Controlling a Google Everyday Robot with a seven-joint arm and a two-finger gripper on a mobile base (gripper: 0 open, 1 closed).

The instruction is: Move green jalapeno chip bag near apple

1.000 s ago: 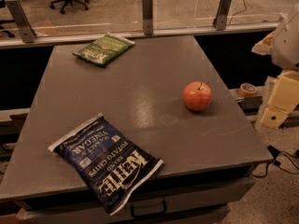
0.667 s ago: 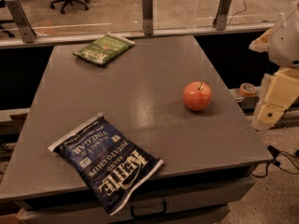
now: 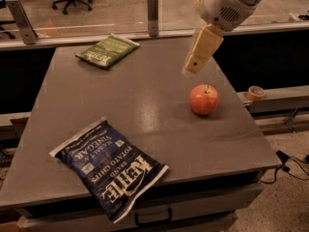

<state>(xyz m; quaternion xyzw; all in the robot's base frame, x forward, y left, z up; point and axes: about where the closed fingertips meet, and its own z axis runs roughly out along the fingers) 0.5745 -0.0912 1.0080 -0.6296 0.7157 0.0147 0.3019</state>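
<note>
Camera view, nearest first: the dark blue chip bag (image 3: 111, 170) lies flat on the grey table (image 3: 145, 105), well to the near left of the apple (image 3: 203, 99), with one corner overhanging the table's front edge. The apple (upright, stem on top) sits near the table's right edge. Just above and slightly behind the apple hangs the gripper (image 3: 194, 64), touching nothing; whether it is wide or closed I cannot tell. Farthest off, the green jalapeno chip bag (image 3: 107, 50) lies flat, well apart from the apple, to its far left by the table's back edge.

Hand (image 3: 194, 65) at upper right, below the white wrist (image 3: 226, 5).
</note>
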